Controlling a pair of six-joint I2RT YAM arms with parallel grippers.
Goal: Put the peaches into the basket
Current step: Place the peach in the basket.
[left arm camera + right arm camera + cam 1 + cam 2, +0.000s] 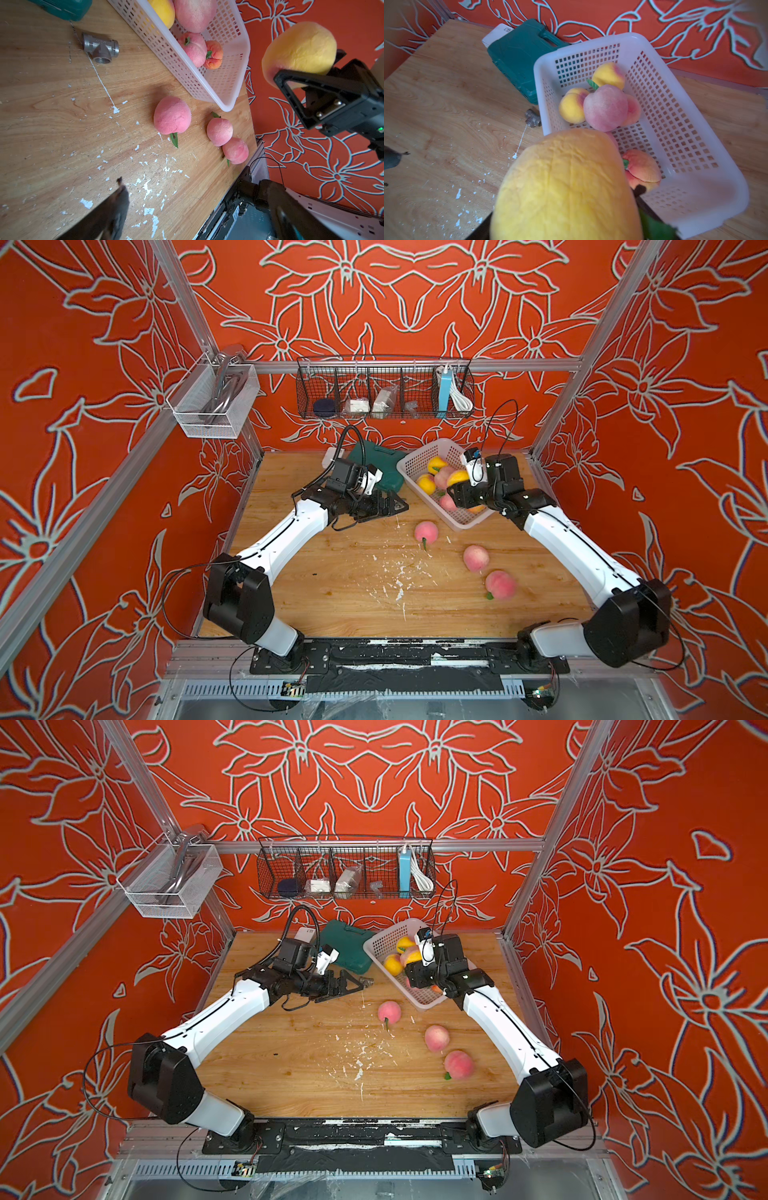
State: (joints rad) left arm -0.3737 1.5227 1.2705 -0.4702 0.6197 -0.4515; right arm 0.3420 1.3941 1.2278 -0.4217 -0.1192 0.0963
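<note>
The right end effector (307, 68) is clamped on a yellow peach (566, 187), held above the basket (629, 37). Letting go there should drop it among the several peaches (605, 107) lying below. The left end effector (397, 506) hangs low over the table (62, 124), jaws spread wide with nothing between them, and the basket is just past its tips. Three pink peaches (172, 115) lie on the table off to its side, toward the robot's base. The wide spread likely readies it for the nearest one.

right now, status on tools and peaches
Left tool open, empty. Right tool shut on yellow peach over basket. Three pink peaches on table. Pipe tee beside basket, not blocking.
</note>
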